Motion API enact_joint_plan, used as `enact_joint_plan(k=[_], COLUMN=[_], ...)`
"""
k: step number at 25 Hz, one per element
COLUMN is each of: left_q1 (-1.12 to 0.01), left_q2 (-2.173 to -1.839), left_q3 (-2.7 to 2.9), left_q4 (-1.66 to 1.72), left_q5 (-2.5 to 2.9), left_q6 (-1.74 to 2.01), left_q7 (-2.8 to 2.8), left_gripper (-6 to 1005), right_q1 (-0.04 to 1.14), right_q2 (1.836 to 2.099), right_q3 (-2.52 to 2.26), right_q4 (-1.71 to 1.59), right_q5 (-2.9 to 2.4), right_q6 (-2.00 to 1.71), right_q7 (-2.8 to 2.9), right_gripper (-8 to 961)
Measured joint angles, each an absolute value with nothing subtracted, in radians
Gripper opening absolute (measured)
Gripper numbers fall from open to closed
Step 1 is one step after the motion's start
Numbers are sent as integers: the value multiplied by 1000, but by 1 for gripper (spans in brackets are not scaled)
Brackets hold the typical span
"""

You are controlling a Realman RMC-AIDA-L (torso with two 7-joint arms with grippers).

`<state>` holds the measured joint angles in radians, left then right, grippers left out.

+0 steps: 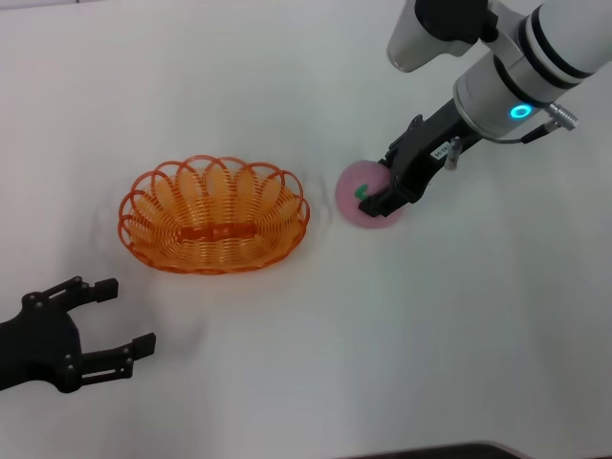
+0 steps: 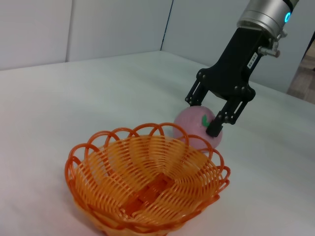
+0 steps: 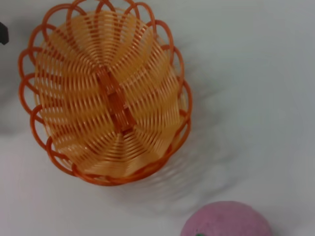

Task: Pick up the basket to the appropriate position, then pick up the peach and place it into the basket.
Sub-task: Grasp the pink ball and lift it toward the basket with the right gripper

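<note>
The orange basket [image 1: 214, 216] sits upright on the white table, left of centre, and is seen close up in the left wrist view [image 2: 147, 187] and the right wrist view [image 3: 106, 93]. The pink peach [image 1: 356, 191] with its green leaf mark rests on the table just right of the basket; it also shows in the left wrist view [image 2: 194, 125] and at the edge of the right wrist view [image 3: 226, 221]. My right gripper [image 1: 378, 186] is down over the peach, its fingers [image 2: 215, 127] spread on either side of it. My left gripper [image 1: 129, 314] is open and empty near the front left, apart from the basket.
The white table [image 1: 459, 335] stretches around both things. A pale wall [image 2: 98, 29] stands behind the table in the left wrist view.
</note>
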<state>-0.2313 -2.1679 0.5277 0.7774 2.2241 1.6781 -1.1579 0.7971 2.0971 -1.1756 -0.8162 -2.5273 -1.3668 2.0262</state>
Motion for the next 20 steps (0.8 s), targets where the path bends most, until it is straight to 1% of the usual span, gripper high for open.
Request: enact_joint_plan(k=[2, 8, 13, 20], left_q1=[-232, -234, -235, -237], left_q2=[-2168, -2167, -2167, -2167], left_q3=[528, 528, 528, 528], left_q4=[777, 776, 776, 776], left_q5=[2225, 2226, 2225, 2224], left_q6=[1678, 1678, 1681, 1681], left_q7=[-1158, -1158, -1160, -1168], left_gripper=[920, 920, 920, 921], right_q1=[796, 794, 795, 794], right_q2=[2097, 2096, 2095, 2095], right_q3=[-1179, -1179, -1179, -1180], right_q4=[-816, -816, -817, -818], right_q5=[-2527, -2525, -2525, -2525], right_q6=[-1367, -1366, -1369, -1369], right_q7=[2027, 2027, 2028, 2028], right_gripper=[731, 490, 363, 307])
